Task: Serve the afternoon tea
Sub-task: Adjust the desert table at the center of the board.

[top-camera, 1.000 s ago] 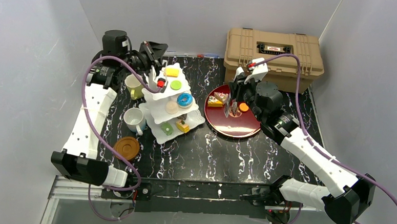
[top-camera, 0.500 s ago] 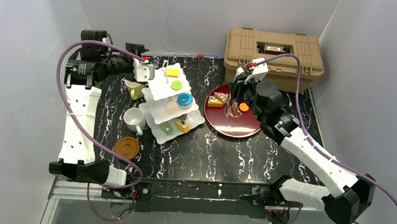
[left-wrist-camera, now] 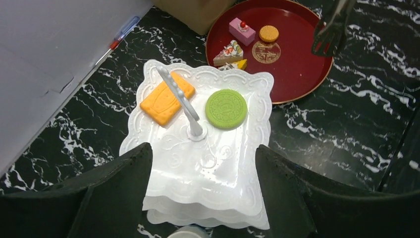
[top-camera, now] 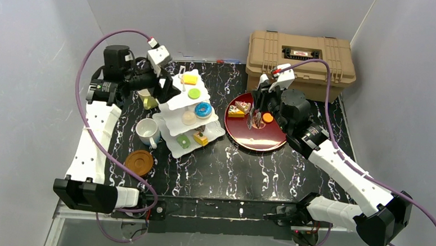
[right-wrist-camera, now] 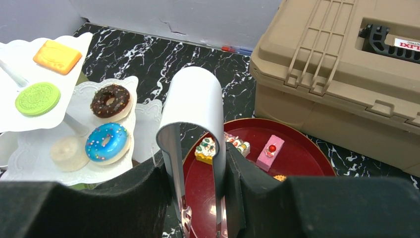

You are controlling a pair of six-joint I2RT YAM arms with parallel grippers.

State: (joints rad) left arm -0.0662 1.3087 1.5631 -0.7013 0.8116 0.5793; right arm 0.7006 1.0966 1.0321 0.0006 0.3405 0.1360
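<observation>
Left pincer (left-wrist-camera: 203,148) apart above the cake stand (left-wrist-camera: 213,181) — right pincer (right-wrist-camera: 195,168) clamped on metal tongs (right-wrist-camera: 190,99)

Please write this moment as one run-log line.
left gripper: jaws open over cake stand top tier | right gripper: shut on tongs above red tray

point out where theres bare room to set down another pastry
Bare: the top tier on its handle's side away from the orange biscuit and green cookie; the half of the red tray nearer the arm bases, clear of the pastries and tongs; the table between stand, tray and bases. Crowded: middle tier, and left of the stand by the white mug and coaster.
</observation>
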